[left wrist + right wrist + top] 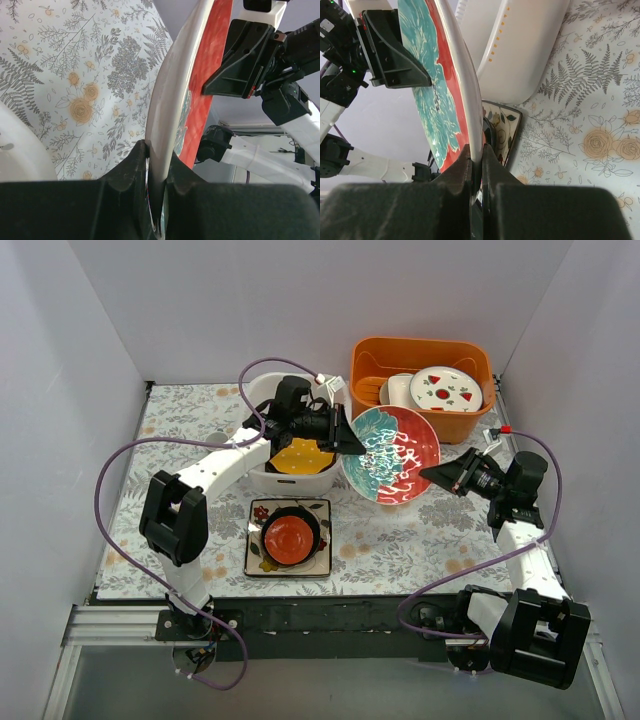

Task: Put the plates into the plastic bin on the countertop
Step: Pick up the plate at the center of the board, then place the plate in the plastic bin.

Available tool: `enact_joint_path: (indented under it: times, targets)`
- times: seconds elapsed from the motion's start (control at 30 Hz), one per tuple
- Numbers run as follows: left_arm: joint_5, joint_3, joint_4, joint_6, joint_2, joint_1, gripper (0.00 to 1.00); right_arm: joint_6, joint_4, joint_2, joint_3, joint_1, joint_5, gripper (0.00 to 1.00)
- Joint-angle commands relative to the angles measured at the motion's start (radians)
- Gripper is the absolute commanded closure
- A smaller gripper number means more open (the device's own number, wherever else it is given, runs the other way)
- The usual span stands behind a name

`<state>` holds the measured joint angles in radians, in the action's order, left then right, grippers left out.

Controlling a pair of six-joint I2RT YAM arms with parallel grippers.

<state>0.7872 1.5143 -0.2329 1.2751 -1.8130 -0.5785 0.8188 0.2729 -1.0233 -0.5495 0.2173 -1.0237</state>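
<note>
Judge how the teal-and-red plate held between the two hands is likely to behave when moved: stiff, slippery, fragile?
The teal-and-red plate is probably stiff: pinched only at opposite rims by the left hand and right hand, it shows no sag. Its glossy glaze suggests it could slip. It looks ceramic, so likely breakable if dropped.

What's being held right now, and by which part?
The teal-and-red plate, pinched at opposite rim edges: left gripper on one side, right gripper on the other.

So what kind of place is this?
Probably a staged lab cell, not a real kitchen: plain white walls around a leaf-printed countertop, with a plastic bin and an orange tub.
</note>
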Motion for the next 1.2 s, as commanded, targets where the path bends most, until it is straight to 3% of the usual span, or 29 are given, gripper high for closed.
enact_joint_path:
  times: [0.0,0.2,0.3,0.4,0.5,0.53,0.63,0.77,1.17]
  targets:
    - [0.006,0.035,0.007,-0.013,0.015,-0.004,0.99,0.056,0.16,0.019,-0.049,-0.012,-0.078,0.99]
    - [0.001,0.029,0.007,-0.013,0.02,-0.004,1.0,0.059,0.163,0.015,-0.044,-0.012,-0.072,0.99]
    - [-0.005,0.029,0.006,-0.013,0.023,-0.004,1.0,0.059,0.166,0.006,-0.043,-0.012,-0.079,0.91]
    - [-0.012,0.029,0.006,-0.013,0.027,-0.004,1.0,0.057,0.169,0.002,-0.038,-0.012,-0.084,0.77]
    - [-0.023,0.029,0.006,-0.014,0.035,-0.004,1.0,0.051,0.17,0.009,-0.032,-0.013,-0.081,0.54]
    - [-0.026,0.029,0.006,-0.016,0.035,-0.004,1.0,0.046,0.169,0.018,-0.03,-0.012,-0.079,0.37]
    - [-0.028,0.032,0.006,-0.016,0.041,-0.004,1.0,0.017,0.146,0.038,-0.036,-0.013,-0.064,0.2]
    - [-0.037,0.038,0.006,-0.014,0.043,-0.004,1.0,-0.013,0.114,0.045,-0.05,-0.012,-0.061,0.13]
    - [-0.063,0.037,0.02,-0.014,0.08,-0.004,1.0,-0.041,0.063,0.038,-0.058,-0.012,-0.041,0.1]
